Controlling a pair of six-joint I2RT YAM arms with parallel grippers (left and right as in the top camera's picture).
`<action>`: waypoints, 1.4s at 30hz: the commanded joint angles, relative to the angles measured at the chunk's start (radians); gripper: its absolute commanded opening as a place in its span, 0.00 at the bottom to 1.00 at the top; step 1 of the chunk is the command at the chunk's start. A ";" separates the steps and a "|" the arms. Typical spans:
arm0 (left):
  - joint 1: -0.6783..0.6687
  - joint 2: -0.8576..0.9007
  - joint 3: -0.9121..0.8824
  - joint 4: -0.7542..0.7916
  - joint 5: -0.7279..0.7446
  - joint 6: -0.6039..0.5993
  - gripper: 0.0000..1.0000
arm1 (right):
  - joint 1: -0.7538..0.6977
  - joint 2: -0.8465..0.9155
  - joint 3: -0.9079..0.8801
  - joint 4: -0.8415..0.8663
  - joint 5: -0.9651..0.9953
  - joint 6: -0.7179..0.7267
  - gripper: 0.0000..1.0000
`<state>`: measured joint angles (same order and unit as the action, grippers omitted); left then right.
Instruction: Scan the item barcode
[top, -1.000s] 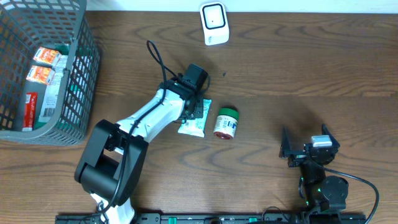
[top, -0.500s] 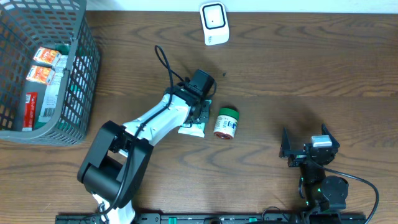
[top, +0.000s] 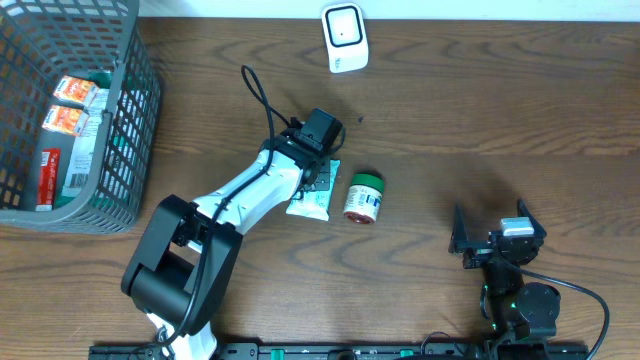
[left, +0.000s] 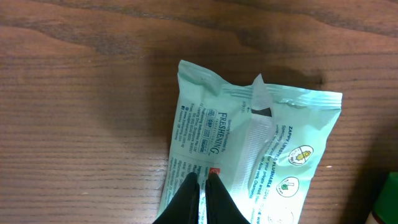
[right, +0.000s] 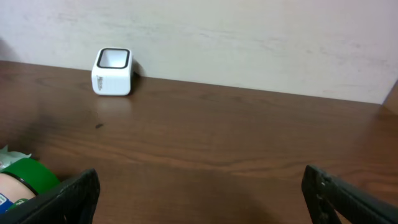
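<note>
Left claw (left: 200, 179) shifted slightly, tips pressed together on crinkly mint-green pouch (left: 267, 137) — right claw (right: 199, 194) wide.

The packet (left: 249, 143) is crinkled, slightly glossy plastic film; the table (left: 81, 124) matt grained wood; the basket (top: 125, 130) grey plastic.

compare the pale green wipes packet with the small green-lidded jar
The pale green wipes packet lies flat; the small green-lidded jar is a cylinder on its side. The packet is mint; the jar's label is white. The shut left gripper is at the packet, not the jar. Both lie on the wooden table.
</note>
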<state>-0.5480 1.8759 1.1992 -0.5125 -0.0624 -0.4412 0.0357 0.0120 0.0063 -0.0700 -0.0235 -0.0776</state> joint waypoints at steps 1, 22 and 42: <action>-0.019 0.018 -0.013 0.002 -0.032 0.010 0.08 | -0.011 -0.005 -0.001 -0.003 -0.004 -0.006 0.99; 0.029 0.018 0.055 0.006 -0.066 -0.002 0.08 | -0.011 -0.005 -0.001 -0.003 -0.004 -0.006 0.99; 0.130 0.047 -0.038 0.012 0.004 0.018 0.08 | -0.011 -0.005 -0.001 -0.003 -0.004 -0.006 0.99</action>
<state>-0.4137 1.8946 1.1774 -0.5053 -0.0696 -0.4381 0.0357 0.0120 0.0063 -0.0700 -0.0235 -0.0776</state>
